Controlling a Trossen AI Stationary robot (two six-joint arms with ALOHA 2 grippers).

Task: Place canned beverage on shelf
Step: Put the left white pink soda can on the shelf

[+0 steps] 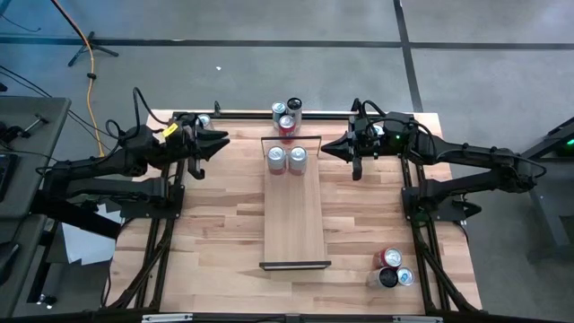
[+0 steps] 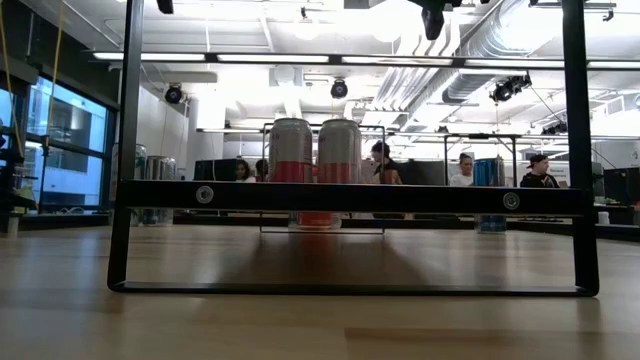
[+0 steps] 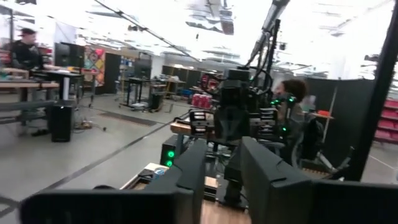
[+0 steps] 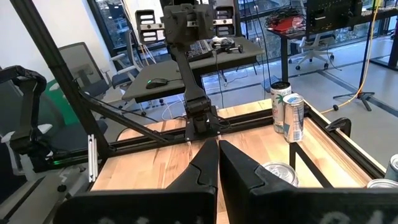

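Cans [image 1: 286,158] stand upright as a pair at the far end of the shelf [image 1: 292,215], apparently already placed, while the left gripper [image 1: 218,142] with fingers slightly parted and the right gripper [image 1: 330,147] with fingers pressed together hover empty on either side, clear of them.

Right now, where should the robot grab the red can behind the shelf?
Probably the red can by its round upright side, with the right hand coming down from above and pinching left and right. Two other cans crowd it behind and the rail of the shelf stands in front, so only those sides look free.
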